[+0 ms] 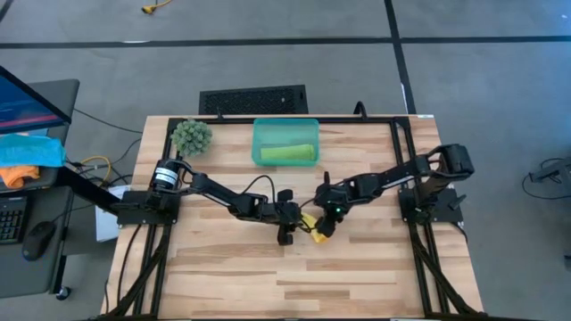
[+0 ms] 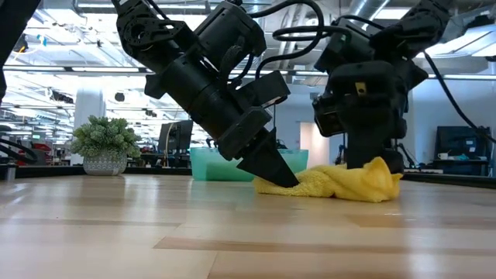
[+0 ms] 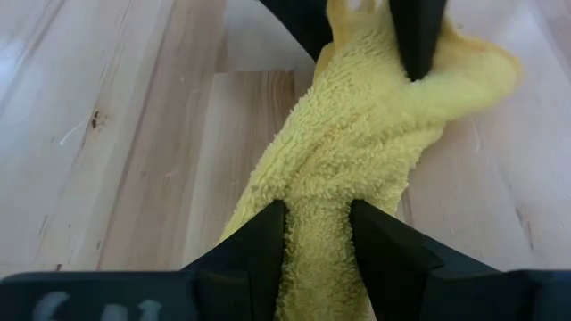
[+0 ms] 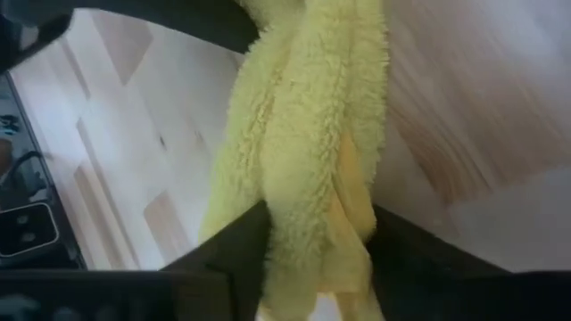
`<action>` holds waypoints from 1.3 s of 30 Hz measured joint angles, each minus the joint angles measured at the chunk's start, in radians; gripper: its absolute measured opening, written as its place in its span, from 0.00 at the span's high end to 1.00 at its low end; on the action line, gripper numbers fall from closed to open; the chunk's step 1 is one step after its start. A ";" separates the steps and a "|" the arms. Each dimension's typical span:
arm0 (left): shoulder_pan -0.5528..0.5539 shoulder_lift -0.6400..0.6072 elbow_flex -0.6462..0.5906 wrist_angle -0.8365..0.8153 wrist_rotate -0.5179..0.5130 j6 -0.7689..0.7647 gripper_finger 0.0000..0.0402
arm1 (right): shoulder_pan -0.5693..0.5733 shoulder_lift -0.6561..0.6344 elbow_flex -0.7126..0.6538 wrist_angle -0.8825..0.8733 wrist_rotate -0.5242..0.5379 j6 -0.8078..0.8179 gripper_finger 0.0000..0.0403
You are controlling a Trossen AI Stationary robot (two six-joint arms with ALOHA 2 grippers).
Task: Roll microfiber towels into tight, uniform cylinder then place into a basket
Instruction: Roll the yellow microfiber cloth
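**Yellow towel pinched at both ends, still too loose to basket**

Right now both arms meet at the middle of the pale wooden plank table, and the bright yellow fluffy microfiber towel lies between them as a bunched, twisted rope, not a neat cylinder. In the overhead picture it sits just toward five o'clock from table centre.

The left gripper is clenched on one end of that towel: its two dark fingers squeeze the pile from both sides, and in the low view its tip presses down to the wood. The right gripper has the other end between its fingers, jaws wide around the thick cloth, so I call it a grasp, though a loose one.

Meanwhile the lime green towel already lies rolled inside the translucent teal-green plastic basket, which stands at twelve o'clock near the far edge. The round green spiky plant ball sits at ten o'clock, well apart from the action.

How to do this well, as I judge it: the roll looks twisted and uneven, fatter on the right arm's side. One end should stay anchored while the other is turned so the layers wind the same way, with light tension along the length so no loose flap escapes. Lifting before it tightens risks it unfurling on the way to the basket. Keep it low and keep both grips firm.
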 joint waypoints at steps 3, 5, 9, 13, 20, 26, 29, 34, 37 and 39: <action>0.000 0.000 0.000 0.000 0.000 0.013 0.68 | 0.000 -0.007 -0.002 -0.007 0.004 0.001 0.61; 0.000 -0.012 0.000 -0.009 -0.013 0.025 0.68 | 0.000 -0.006 -0.003 -0.008 0.008 0.001 0.72; -0.001 -0.060 -0.002 -0.082 -0.036 0.044 0.68 | 0.000 -0.005 -0.002 0.001 0.016 0.000 0.92; -0.007 -0.109 -0.005 -0.158 -0.047 0.046 0.68 | 0.001 -0.006 -0.002 0.010 0.029 -0.016 0.94; -0.028 -0.153 -0.006 -0.246 -0.152 0.054 0.68 | 0.002 -0.006 -0.003 0.014 0.025 -0.042 0.93; -0.036 -0.153 -0.006 -0.228 -0.157 0.053 0.68 | 0.002 -0.006 -0.004 0.015 0.024 -0.042 0.91; -0.041 -0.153 -0.005 -0.216 -0.156 0.061 0.68 | 0.002 -0.006 -0.004 0.015 0.025 -0.042 0.80; -0.047 -0.162 -0.005 -0.288 -0.170 0.050 0.68 | 0.002 -0.006 -0.004 0.018 0.022 -0.042 0.66; -0.056 -0.187 -0.003 -0.333 -0.227 0.038 0.68 | 0.002 -0.006 -0.003 0.019 0.022 -0.041 0.62; -0.068 -0.210 -0.003 -0.360 -0.272 0.035 0.68 | 0.002 -0.006 -0.003 0.018 0.023 -0.041 0.62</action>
